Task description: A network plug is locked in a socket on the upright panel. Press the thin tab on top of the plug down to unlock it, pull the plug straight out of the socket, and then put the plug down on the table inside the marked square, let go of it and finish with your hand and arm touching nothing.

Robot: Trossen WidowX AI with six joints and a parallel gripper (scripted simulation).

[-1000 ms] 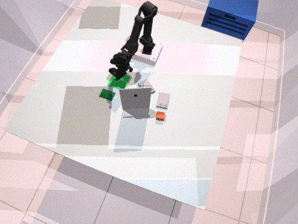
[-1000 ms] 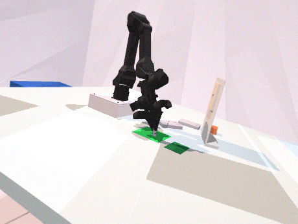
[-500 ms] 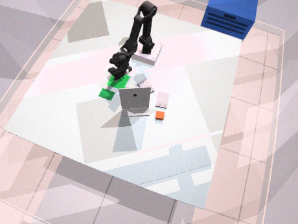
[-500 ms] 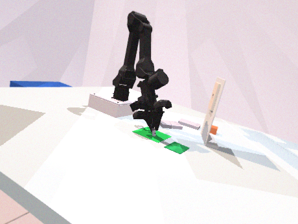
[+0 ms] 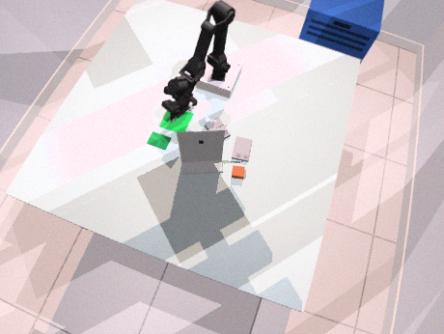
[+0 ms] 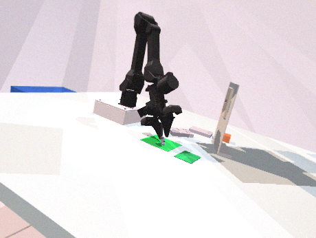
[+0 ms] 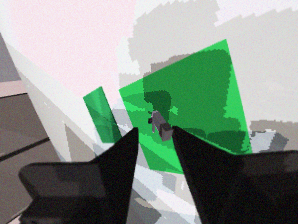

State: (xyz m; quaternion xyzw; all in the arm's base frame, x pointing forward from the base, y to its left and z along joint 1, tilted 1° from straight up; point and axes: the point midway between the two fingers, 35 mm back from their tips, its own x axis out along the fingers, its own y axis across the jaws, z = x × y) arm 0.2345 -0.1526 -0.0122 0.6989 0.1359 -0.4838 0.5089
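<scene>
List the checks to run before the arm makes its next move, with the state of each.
- Plug out of the socket: ok, it is away from the upright panel.
- Plug over the larger green square: ok, within its edges in the wrist view.
- Gripper open: ok, its fingers stand apart.
- Both fingers off the plug: cannot tell, the right one looks very close to it in the wrist view.
- Plug resting flat on the table: cannot tell.
- Hand and arm withdrawn: not ok, the fingertips are down near the plug.
</scene>
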